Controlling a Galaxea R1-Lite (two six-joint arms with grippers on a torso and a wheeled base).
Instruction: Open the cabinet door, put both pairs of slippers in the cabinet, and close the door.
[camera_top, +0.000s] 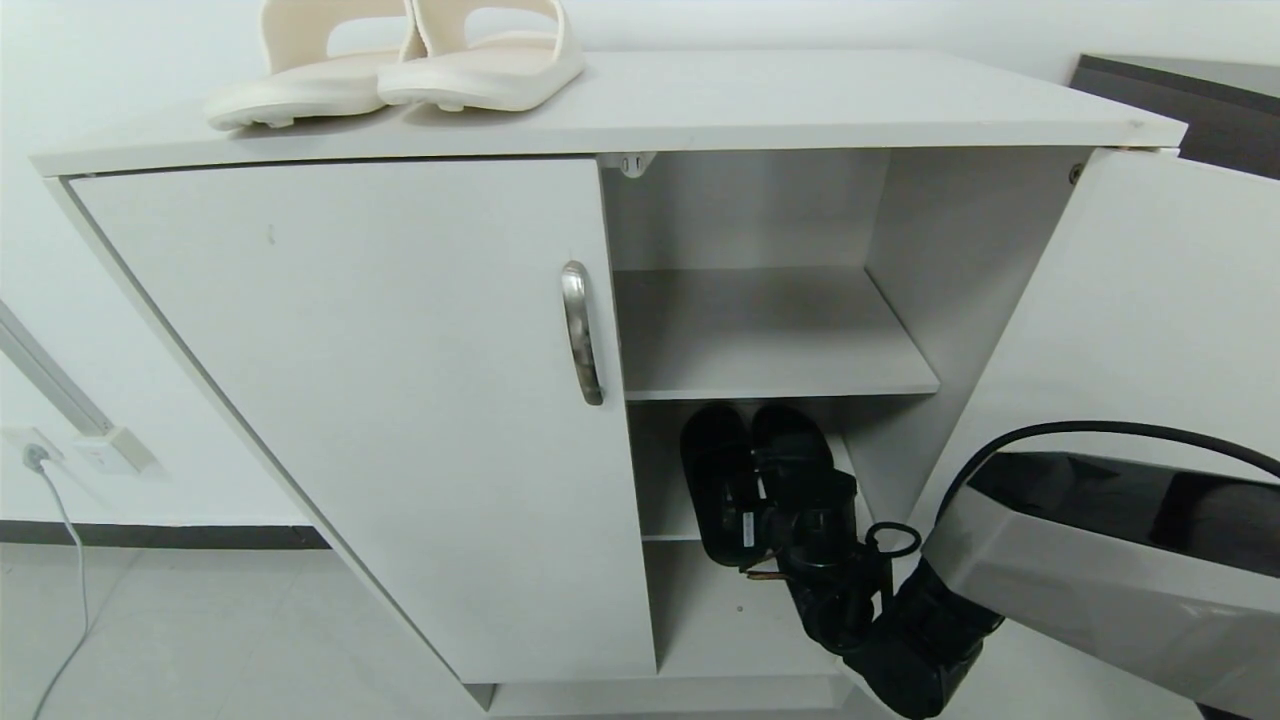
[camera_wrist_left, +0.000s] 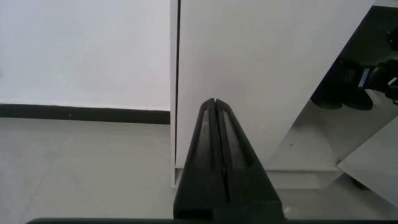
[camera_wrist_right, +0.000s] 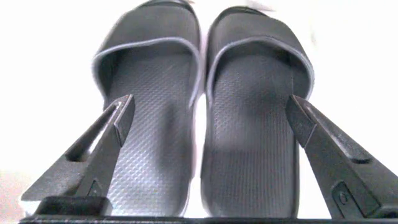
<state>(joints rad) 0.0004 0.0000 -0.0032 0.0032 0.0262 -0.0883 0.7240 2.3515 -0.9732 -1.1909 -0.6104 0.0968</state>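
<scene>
The white cabinet (camera_top: 620, 110) has its right door (camera_top: 1150, 310) swung open and its left door (camera_top: 380, 400) closed. A pair of black slippers (camera_top: 745, 470) lies side by side on the middle shelf (camera_top: 660, 490) inside. My right gripper (camera_wrist_right: 208, 118) is open right at their heels, one finger on either side of the black slippers (camera_wrist_right: 205, 137), not touching them. A cream pair of slippers (camera_top: 400, 65) rests on the cabinet top at the left. My left gripper (camera_wrist_left: 214, 112) is shut on nothing, low in front of the closed left door (camera_wrist_left: 249, 68).
The upper shelf (camera_top: 770, 340) is bare, as is the bottom compartment floor (camera_top: 720, 620). A metal handle (camera_top: 580, 330) sits on the closed door. A wall socket with a cable (camera_top: 35, 455) is at the lower left. Grey floor (camera_wrist_left: 81, 168) lies to the cabinet's left.
</scene>
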